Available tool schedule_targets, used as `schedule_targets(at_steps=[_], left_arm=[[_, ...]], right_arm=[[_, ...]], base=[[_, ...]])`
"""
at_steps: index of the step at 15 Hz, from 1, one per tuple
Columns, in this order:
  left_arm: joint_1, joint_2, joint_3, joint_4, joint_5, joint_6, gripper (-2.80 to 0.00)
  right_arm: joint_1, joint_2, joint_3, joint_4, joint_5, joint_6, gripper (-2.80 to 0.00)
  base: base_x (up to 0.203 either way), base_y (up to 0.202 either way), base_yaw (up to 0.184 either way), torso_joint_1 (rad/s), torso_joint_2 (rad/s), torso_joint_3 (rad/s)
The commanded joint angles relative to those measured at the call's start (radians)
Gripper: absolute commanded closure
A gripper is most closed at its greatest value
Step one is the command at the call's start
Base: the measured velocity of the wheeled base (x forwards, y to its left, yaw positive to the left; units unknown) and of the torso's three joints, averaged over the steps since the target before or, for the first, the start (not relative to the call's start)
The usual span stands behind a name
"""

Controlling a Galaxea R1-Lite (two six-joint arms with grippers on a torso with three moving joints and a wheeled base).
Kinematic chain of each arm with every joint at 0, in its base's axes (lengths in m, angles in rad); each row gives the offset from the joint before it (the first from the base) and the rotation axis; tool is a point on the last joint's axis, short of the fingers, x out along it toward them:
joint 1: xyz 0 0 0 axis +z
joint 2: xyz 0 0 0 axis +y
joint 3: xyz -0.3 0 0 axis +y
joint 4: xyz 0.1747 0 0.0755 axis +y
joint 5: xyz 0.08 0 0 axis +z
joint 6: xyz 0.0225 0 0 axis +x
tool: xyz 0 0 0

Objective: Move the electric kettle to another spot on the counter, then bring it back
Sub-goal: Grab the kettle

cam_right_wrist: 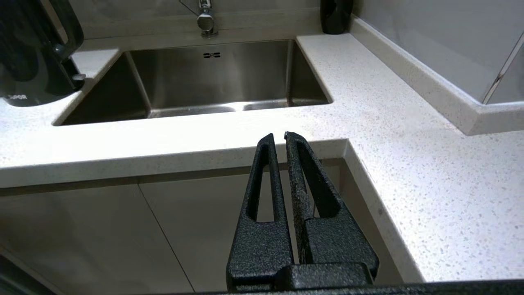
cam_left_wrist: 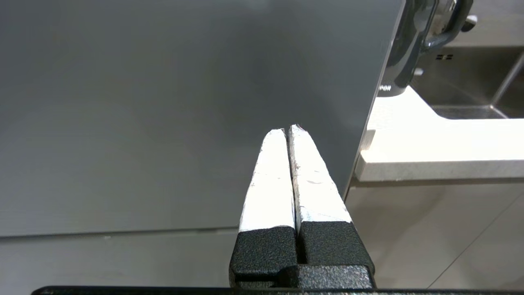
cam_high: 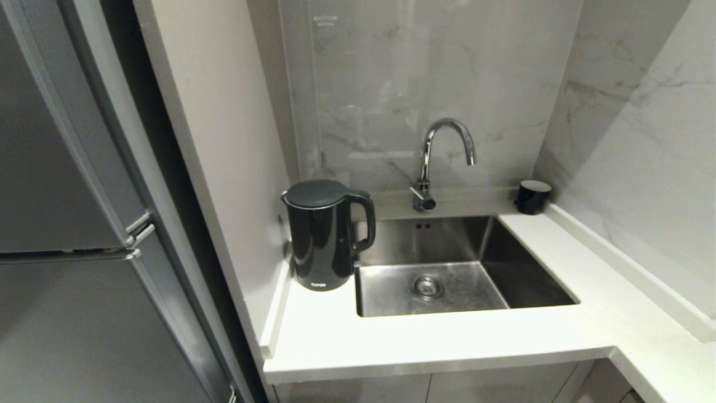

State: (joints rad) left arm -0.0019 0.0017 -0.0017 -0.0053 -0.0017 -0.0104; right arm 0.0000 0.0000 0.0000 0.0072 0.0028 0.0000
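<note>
One electric kettle [cam_high: 326, 235] stands upright at the far left end of the white speckled desk [cam_high: 425, 338], just beside the left rim of the steel sink [cam_high: 447, 268], its loop handle turned right toward the basin. A chrome faucet [cam_high: 442, 162] rises behind the sink, and a small black cup [cam_high: 532, 196] sits at the far right corner. A grey refrigerator [cam_high: 61, 224] fills the left. The left gripper [cam_left_wrist: 287, 130] hangs low before the refrigerator door, fingers clenched on nothing. The right gripper [cam_right_wrist: 279, 137] hovers higher than the desk's front edge, fingers likewise pressed together and empty.
</note>
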Motion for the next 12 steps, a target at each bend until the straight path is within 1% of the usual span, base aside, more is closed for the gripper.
schedule_targets(at_steps=[1,12], left_arm=[[0.0,0.0,0.0,-0.001,0.0,0.0,0.0],[0.0,0.0,0.0,-0.001,0.0,0.0,0.0]], right_arm=[[0.0,0.002,0.0,0.001,0.0,-0.002,0.0],[0.0,0.002,0.0,0.001,0.0,0.0,0.0]], base=[[0.0,0.0,0.0,0.149,-0.38,-0.236],[0.0,0.0,0.0,0.144,-0.34,-0.203]])
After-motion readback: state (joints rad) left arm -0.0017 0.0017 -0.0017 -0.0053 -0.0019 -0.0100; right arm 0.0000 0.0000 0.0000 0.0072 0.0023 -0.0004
